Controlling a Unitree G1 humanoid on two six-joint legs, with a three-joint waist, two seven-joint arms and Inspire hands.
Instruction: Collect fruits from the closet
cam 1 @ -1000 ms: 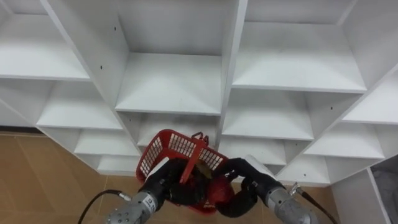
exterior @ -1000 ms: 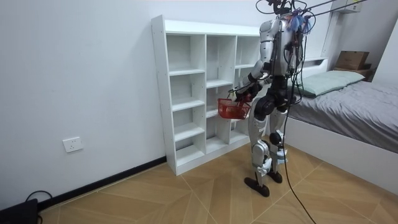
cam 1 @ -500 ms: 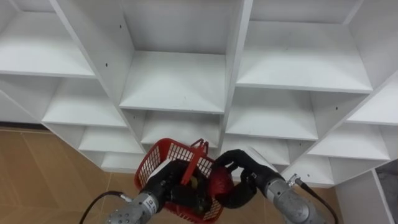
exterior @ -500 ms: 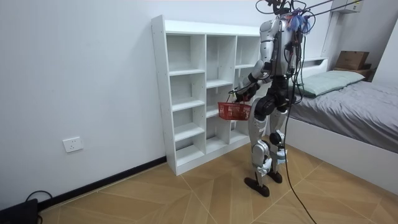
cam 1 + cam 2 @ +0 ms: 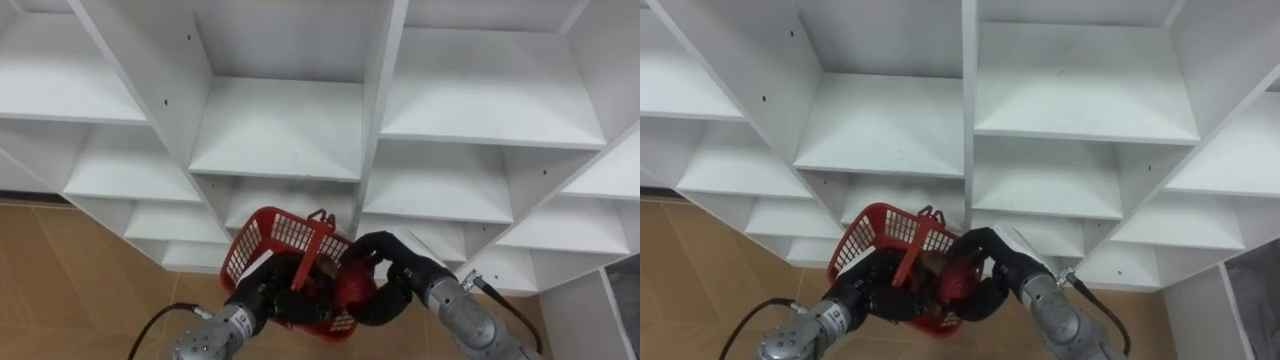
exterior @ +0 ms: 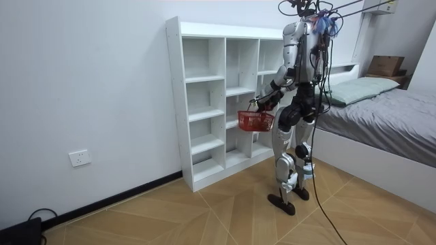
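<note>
Change over the last second: the right hand [image 5: 398, 272] has raised the red fruit [image 5: 352, 286] slightly, to the 3 o'clock rim of the basket [image 5: 272, 236]. Its fingers stay curled round the fruit (not yet released). The left hand [image 5: 268, 296], at 6 o'clock, grips the basket handle. Judgement: the drop-in is imminent.

Red basket [image 5: 890, 228] in left hand [image 5: 872, 293], red fruit [image 5: 957, 283] in right hand [image 5: 992, 263].

Bright even indoor light, soft grey shadows within the white closet [image 5: 385, 90], edges splayed
</note>
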